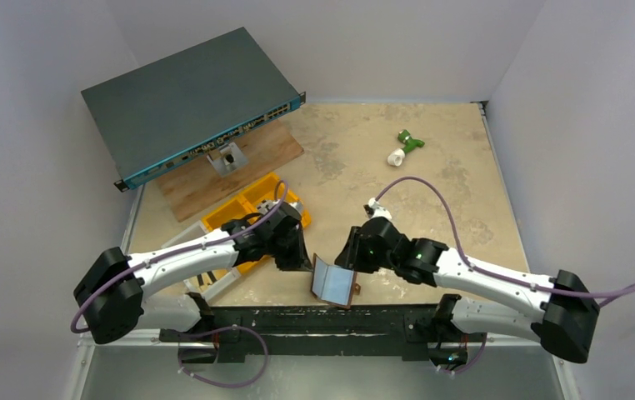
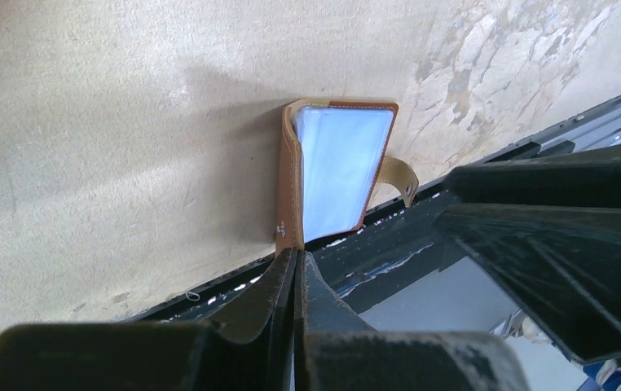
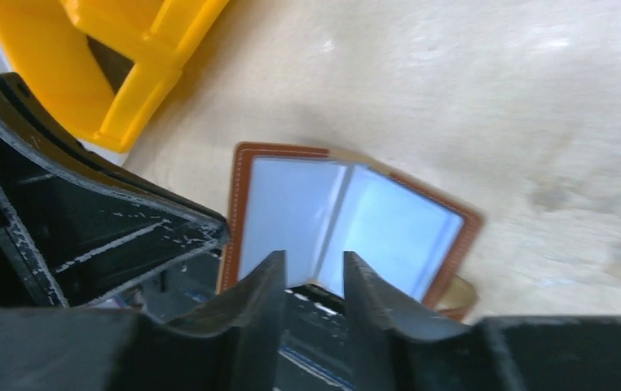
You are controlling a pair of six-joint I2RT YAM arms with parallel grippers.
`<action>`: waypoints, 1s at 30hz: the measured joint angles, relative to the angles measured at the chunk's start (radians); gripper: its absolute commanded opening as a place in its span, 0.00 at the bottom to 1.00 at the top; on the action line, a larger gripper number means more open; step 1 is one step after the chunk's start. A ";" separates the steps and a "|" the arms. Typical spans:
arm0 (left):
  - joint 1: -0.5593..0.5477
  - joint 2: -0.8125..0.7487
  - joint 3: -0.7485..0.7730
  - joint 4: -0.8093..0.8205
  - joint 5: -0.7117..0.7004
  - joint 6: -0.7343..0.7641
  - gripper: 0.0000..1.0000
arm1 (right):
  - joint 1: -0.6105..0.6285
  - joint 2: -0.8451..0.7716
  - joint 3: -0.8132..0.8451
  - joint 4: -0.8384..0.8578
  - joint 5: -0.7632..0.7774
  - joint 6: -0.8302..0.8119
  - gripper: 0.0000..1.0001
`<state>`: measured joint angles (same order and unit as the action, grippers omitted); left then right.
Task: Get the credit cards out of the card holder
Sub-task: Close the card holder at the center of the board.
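The brown leather card holder point(image 1: 333, 284) stands open like a book at the table's near edge. Pale grey-blue cards point(image 3: 284, 213) fill both inner halves and also show in the left wrist view point(image 2: 341, 167). My left gripper point(image 2: 297, 259) is shut on the edge of the holder's left cover point(image 2: 289, 187); in the top view the left gripper point(image 1: 302, 263) sits at its left side. My right gripper point(image 3: 311, 269) is open, its tips just before the holder's near edge point(image 3: 348, 220), close to the fold. In the top view the right gripper point(image 1: 350, 257) sits by its right side. The snap tab point(image 2: 402, 177) hangs loose.
A yellow plastic bin point(image 1: 252, 208) lies under the left arm and shows in the right wrist view point(image 3: 116, 65). A grey network switch point(image 1: 189, 100) rests on a wooden board point(image 1: 235, 167) at the back left. A green and white object point(image 1: 406, 147) lies at the back. A black rail point(image 1: 322, 321) runs along the near edge.
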<state>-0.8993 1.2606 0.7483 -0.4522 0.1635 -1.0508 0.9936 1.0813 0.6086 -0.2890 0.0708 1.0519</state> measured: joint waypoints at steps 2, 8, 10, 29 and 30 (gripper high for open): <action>-0.005 0.008 0.006 -0.001 0.000 0.000 0.00 | -0.001 -0.049 0.005 -0.070 0.048 0.000 0.44; -0.018 0.030 0.021 -0.001 0.000 0.000 0.00 | -0.002 -0.101 -0.050 -0.184 0.095 0.005 0.54; -0.022 0.032 0.025 -0.002 0.000 0.000 0.00 | -0.002 -0.094 -0.085 -0.202 0.094 0.006 0.54; -0.048 0.033 0.034 0.017 0.008 0.018 0.00 | -0.002 0.119 -0.121 -0.040 -0.003 0.001 0.00; -0.055 0.035 0.034 0.027 0.011 0.017 0.00 | -0.002 0.136 -0.117 -0.018 -0.014 0.000 0.00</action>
<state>-0.9539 1.2961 0.7822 -0.4252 0.1749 -1.0336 0.9916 1.2175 0.4919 -0.3073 0.0566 1.0519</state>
